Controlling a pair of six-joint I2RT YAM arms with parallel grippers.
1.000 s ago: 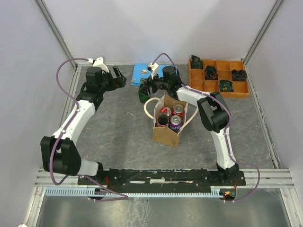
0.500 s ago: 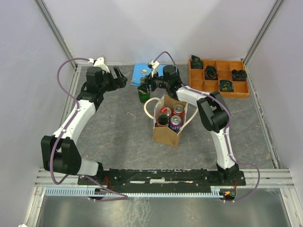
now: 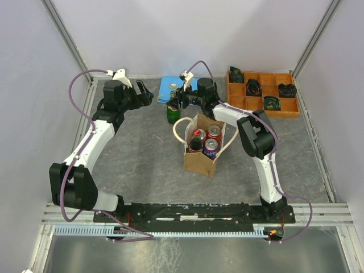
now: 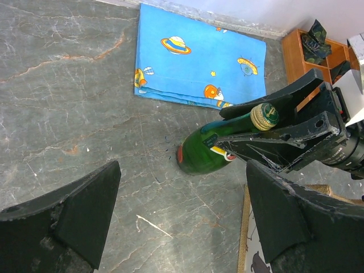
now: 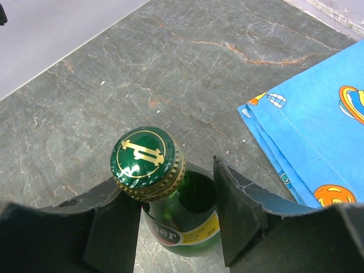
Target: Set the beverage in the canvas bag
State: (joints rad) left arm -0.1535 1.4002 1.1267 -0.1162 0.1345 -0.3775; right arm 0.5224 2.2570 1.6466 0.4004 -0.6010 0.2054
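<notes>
At the far middle of the table, the right gripper (image 5: 175,190) straddles the neck of the upright green glass bottle with a gold-marked cap (image 5: 147,158). Its fingers are partly spread, gripping the neck on both sides, seemingly placed for lifting. The tan canvas bag with cream handles (image 3: 199,160) stands just nearer. The left gripper (image 4: 181,223) is spread wide and empty.

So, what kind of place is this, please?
Probably a robot test cell in a lab: plain pale walls box in a grey marbled tabletop, and two white-and-black arms are bolted to a metal rail at its edge.
</notes>
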